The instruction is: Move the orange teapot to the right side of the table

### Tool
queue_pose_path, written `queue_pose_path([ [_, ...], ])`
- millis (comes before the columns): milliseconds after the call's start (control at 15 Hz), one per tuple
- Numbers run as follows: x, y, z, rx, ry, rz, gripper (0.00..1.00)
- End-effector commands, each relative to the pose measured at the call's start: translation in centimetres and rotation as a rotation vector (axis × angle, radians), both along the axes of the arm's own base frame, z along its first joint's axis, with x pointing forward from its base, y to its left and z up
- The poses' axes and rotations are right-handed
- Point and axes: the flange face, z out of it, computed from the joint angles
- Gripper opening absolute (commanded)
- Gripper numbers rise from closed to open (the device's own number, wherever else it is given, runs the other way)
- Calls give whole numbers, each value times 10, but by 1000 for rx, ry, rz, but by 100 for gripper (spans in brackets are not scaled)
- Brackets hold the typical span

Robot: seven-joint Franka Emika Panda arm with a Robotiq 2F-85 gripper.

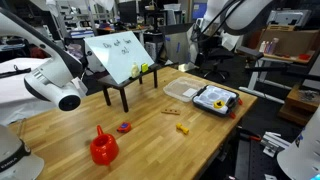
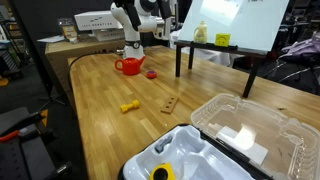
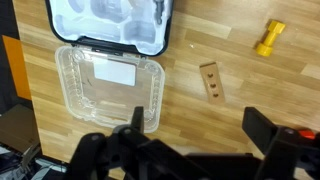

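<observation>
- Exterior view: orange teapot [image 1: 103,147], squat glossy red-orange plastic with an upright spout, at 7 o'clock on the plank-grain wood counter [image 1: 200,140].
- Exterior view: orange teapot [image 2: 130,65] at 11 o'clock.
- Wrist view: jaws apart, nothing between them. Clear ribbed clamshell [image 3: 108,85] at 10 o'clock, yellow piece [image 3: 268,38] at 1 o'clock.

The arm [image 1: 48,80] is made of smooth, rounded white shells: thick tubes that swell at each joint, one ending in a dark round cap. In an exterior view, near the far corner of the worktop [image 2: 110,85], its white links [image 2: 125,18] show black bands between them. The gripper [image 3: 200,128] is matte black, with two blocky fingers [image 3: 262,128] on a bulky dark body, all blurred in the wrist view.
</observation>
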Motion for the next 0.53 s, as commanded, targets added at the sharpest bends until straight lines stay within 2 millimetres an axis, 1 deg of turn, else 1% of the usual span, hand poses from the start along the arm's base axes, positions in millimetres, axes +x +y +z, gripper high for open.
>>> queue_pose_path([
  [0, 0, 0, 1, 1, 1, 0, 100],
  [267, 9, 15, 1, 5, -1, 5, 100],
  [467, 6, 19, 2, 5, -4, 18, 100],
])
